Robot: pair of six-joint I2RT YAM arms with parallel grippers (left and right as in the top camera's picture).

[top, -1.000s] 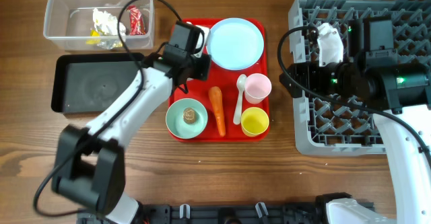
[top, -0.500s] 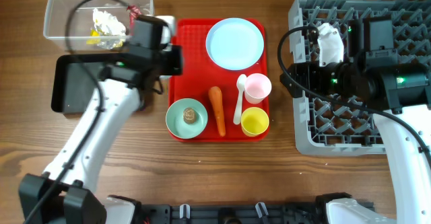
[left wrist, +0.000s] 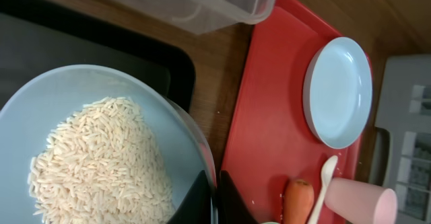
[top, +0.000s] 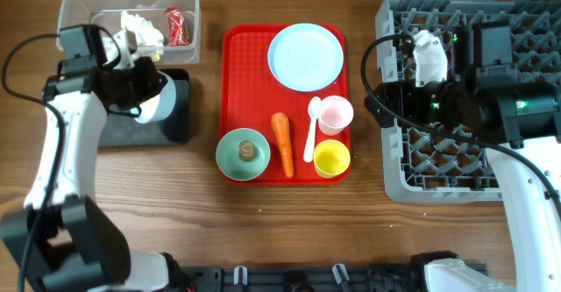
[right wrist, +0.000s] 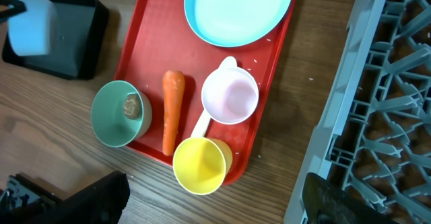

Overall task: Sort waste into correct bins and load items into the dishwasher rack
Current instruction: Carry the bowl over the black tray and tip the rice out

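Left tool (left wrist: 210, 196): I'm watching it pinching the rim of the pale blue bowl (left wrist: 47, 109) of rice (left wrist: 94, 157) over the black tray (top: 166, 127), fingertips mostly cropped. Right tool (right wrist: 212, 198): gaping wide, holding nothing, at the dishwasher rack (top: 421, 162) edge.

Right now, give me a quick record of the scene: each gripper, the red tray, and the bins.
left gripper: shut on the rim of the bowl of rice, over the black tray
right gripper: open, empty, by the rack
red tray: plate, pink cup, yellow cup, spoon, carrot, second bowl holding a brown lump
clear tub: tissue, red wrapper
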